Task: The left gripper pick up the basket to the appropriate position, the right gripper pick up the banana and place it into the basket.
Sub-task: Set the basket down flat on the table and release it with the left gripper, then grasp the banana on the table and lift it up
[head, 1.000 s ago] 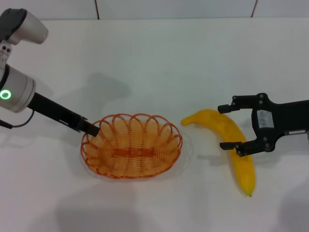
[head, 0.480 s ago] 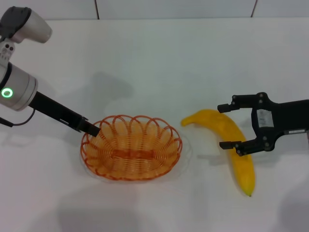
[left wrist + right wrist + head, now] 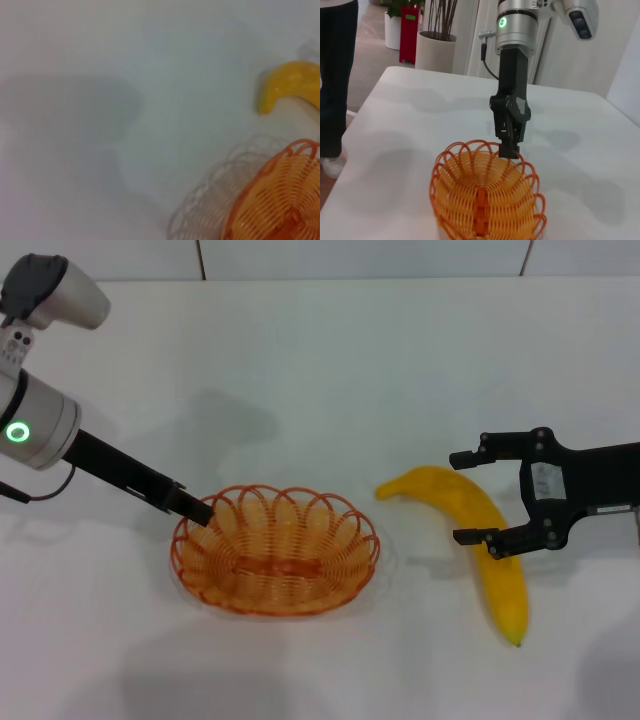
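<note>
The orange wire basket [image 3: 275, 562] sits left of centre, and its shadow lies apart from it in the left wrist view, but it rests on the table. My left gripper [image 3: 197, 510] is shut on the basket's left rim, as the right wrist view shows too: left gripper [image 3: 510, 146], basket [image 3: 485, 200]. The yellow banana [image 3: 502, 590] lies on the table to the right of the basket. My right gripper [image 3: 458, 498] is open, above the banana's middle. The left wrist view catches the banana's end [image 3: 287, 85] and part of the basket [image 3: 280, 200].
The white table [image 3: 320, 360] stretches back to a wall. In the right wrist view, a person's legs [image 3: 335, 75] and a potted plant [image 3: 436, 50] stand beyond the table's far edge.
The left gripper and basket have stayed about where they were. The right gripper and banana have stayed where they were.
</note>
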`<action>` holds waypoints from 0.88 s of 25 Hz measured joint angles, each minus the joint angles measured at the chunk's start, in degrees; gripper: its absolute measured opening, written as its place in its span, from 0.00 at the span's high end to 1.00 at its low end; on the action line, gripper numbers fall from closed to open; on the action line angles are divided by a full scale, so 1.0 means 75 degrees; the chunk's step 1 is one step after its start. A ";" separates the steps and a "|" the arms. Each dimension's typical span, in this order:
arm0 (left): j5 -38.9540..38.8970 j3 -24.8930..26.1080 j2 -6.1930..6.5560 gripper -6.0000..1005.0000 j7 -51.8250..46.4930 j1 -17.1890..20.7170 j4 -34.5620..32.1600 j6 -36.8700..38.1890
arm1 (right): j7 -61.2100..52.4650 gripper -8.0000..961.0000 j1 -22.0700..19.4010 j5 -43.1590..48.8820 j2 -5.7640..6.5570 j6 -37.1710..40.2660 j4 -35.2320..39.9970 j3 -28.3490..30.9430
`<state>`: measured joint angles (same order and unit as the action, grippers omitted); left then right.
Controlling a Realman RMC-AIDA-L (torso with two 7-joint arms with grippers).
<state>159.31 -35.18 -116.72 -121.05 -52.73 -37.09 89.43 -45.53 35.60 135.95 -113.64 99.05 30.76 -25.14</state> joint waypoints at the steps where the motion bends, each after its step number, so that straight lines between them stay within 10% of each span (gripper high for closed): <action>1: 0.0000 0.0000 0.0000 0.87 -0.0033 0.0000 0.0000 0.0002 | 0.0000 0.14 0.0000 0.0000 0.0000 0.0000 0.0000 0.0000; 5: -0.0010 -0.0009 0.0002 0.83 -0.0193 0.0000 0.0000 0.0006 | 0.0000 0.14 -0.0002 0.0000 0.0000 0.0000 0.0000 0.0000; 12: -0.0111 0.0046 0.0014 0.44 -0.0145 0.0243 -0.0575 0.0503 | 0.0000 0.14 -0.0131 -0.0225 0.0056 0.0053 0.0001 0.0008; 22: -0.3077 0.0094 0.0027 0.21 0.1627 0.2633 -0.3253 0.1872 | -0.0147 0.14 -0.0323 -0.0466 0.0086 0.0056 0.0004 0.0469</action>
<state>136.23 -34.47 -116.52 -108.85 -32.99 -61.48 103.47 -46.63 33.18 132.46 -112.99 99.47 30.79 -21.62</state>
